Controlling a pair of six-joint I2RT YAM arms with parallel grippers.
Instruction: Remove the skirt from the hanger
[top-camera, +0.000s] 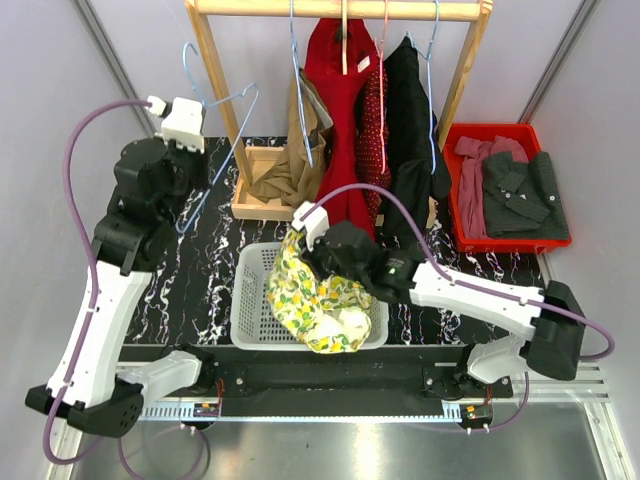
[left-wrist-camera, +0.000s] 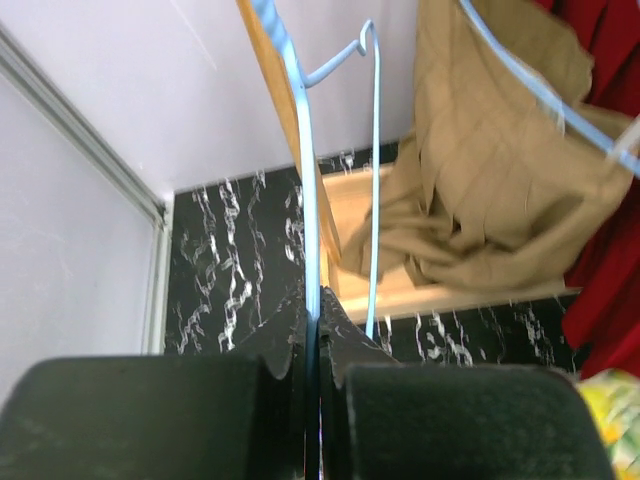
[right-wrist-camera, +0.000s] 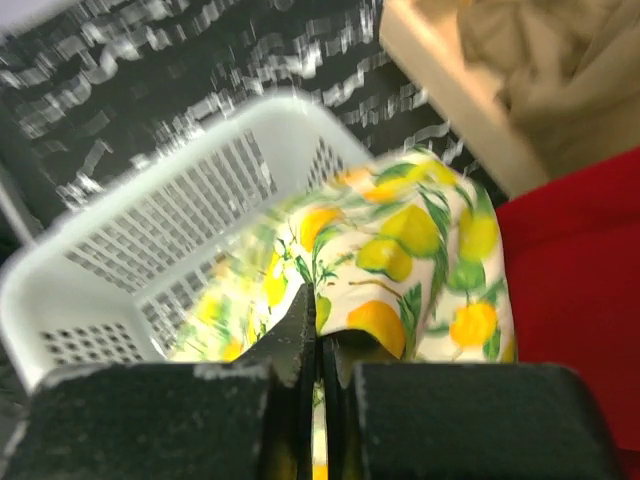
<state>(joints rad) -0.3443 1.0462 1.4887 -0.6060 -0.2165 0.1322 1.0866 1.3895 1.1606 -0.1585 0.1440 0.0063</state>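
The lemon-print skirt (top-camera: 318, 302) hangs bunched from my right gripper (top-camera: 306, 256) over the white basket (top-camera: 249, 300), its lower part lying inside. In the right wrist view my right gripper (right-wrist-camera: 322, 335) is shut on a fold of the skirt (right-wrist-camera: 420, 250) above the basket (right-wrist-camera: 120, 260). The bare blue wire hanger (top-camera: 232, 140) is off the rack at the back left. My left gripper (top-camera: 192, 150) is shut on its wire. In the left wrist view the hanger (left-wrist-camera: 306, 150) runs straight between the closed fingers of my left gripper (left-wrist-camera: 318, 312).
A wooden clothes rack (top-camera: 340, 10) stands at the back with a tan garment (top-camera: 300, 160), a red dress (top-camera: 340, 120) and a black garment (top-camera: 410, 130) on hangers. Its wooden base box (top-camera: 252, 185) sits behind the basket. A red bin (top-camera: 505, 238) with folded clothes is at the right.
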